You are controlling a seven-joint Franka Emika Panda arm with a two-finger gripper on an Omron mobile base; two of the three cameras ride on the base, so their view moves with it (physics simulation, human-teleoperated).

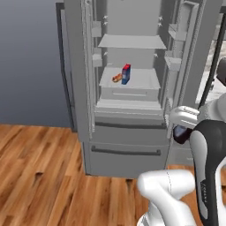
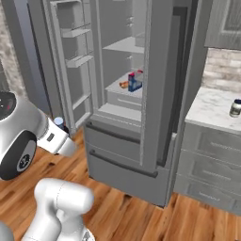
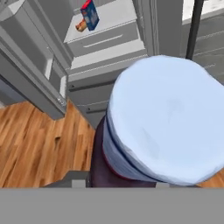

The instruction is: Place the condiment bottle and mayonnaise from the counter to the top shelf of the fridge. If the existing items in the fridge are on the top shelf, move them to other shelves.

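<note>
Presently: condiment bottle [image 3: 164,120] carried before the open fridge [image 1: 132,88].
Left base view: red-and-blue pack [image 1: 126,73] on a lower shelf; top shelf [image 1: 132,42] bare. Right base view: mayonnaise [image 2: 235,108] on the counter [image 2: 212,110]. Hand view: end effector pinching the pale-capped bottle. Risk: bottle clipping the door or shelf edge on lifting.

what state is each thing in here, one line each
fridge: doors open, lower drawers shut
top shelf: bare
red and blue pack: upright on a lower shelf, beside a small orange item
condiment bottle: held in the end effector, pale cap on
end effector: shut on the bottle, low, outside the fridge
mayonnaise: upright on the counter, lid on
</note>
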